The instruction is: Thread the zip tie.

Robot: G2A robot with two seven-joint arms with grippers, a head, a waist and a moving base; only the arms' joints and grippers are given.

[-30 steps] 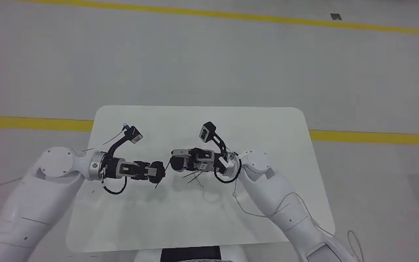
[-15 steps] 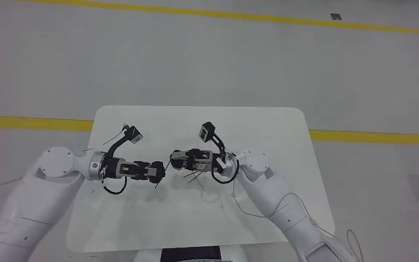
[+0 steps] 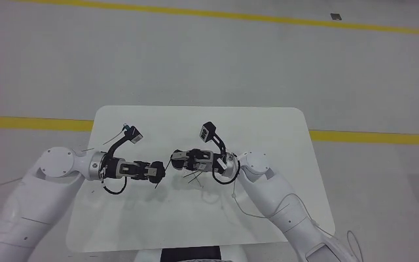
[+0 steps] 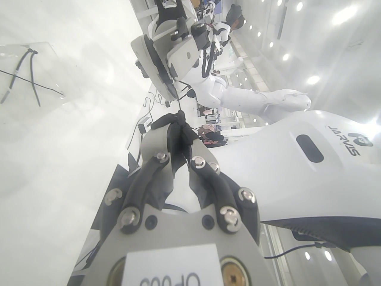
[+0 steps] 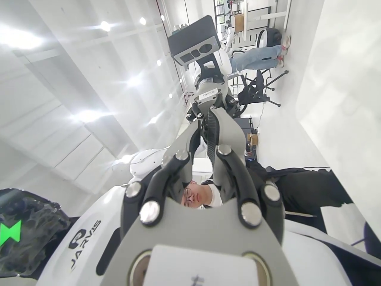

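Observation:
Both arms meet tip to tip over the middle of the white table (image 3: pixel 262 131). My left gripper (image 3: pixel 161 169) (image 4: pixel 178 123) is shut on a black zip tie (image 4: pixel 179 107), bunched between its fingertips. A thin tail of the zip tie rises to my right gripper (image 3: pixel 174 159) (image 4: pixel 175 96), which faces it a short way off. In the right wrist view my right gripper (image 5: pixel 207 116) has its fingers held apart just in front of the left gripper. The pinched part of the zip tie is hidden there.
Loose black zip ties (image 4: pixel 22 69) (image 3: pixel 194 175) lie on a clear plastic sheet (image 4: pixel 56 60) on the table, below the right gripper. Bare white tabletop lies on all sides of the arms.

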